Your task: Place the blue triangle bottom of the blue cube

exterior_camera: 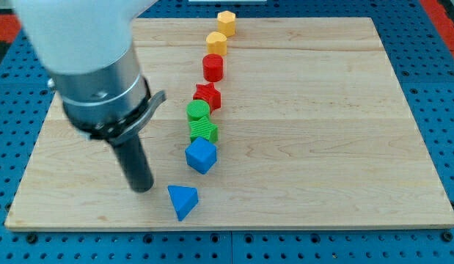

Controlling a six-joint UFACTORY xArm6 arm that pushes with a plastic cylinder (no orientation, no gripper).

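The blue triangle (182, 201) lies near the board's bottom edge, left of centre. The blue cube (201, 155) sits just above it and slightly to the right, with a small gap between them. My tip (142, 188) rests on the board to the left of the blue triangle, a short way apart from it, and below-left of the blue cube. The arm's grey and white body fills the view's upper left.
A column of blocks runs up from the blue cube: a green block (204, 131), a second green block (198, 111), a red star (207, 95), a red cylinder (213, 67), an orange block (216, 42) and a yellow hexagon (226, 21). The wooden board (322, 132) lies on a blue pegboard.
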